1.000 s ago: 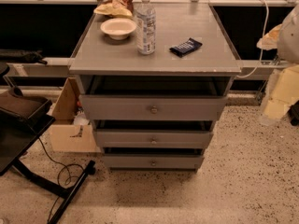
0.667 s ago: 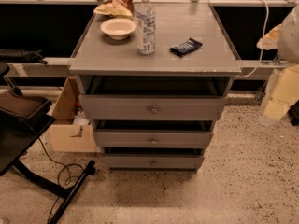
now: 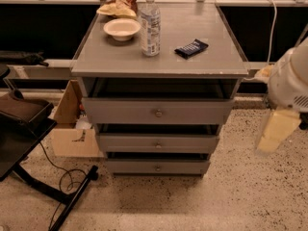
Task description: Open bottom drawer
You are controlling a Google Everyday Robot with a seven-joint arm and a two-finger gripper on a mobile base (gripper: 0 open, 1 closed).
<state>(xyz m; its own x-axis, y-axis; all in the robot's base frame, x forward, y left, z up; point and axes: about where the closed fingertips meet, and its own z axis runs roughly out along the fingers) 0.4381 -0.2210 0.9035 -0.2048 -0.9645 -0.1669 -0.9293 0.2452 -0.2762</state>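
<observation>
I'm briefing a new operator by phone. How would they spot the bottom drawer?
Find the grey cabinet with a water bottle on top; the gripper hangs at the picture's right edge, clear of it. Three drawer fronts stack below the top. The bottom drawer is the lowest, by the floor, and the narrowest.

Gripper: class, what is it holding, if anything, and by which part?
Nothing, as far as can be seen: the gripper hangs at the right, apart from the bottom drawer.
</observation>
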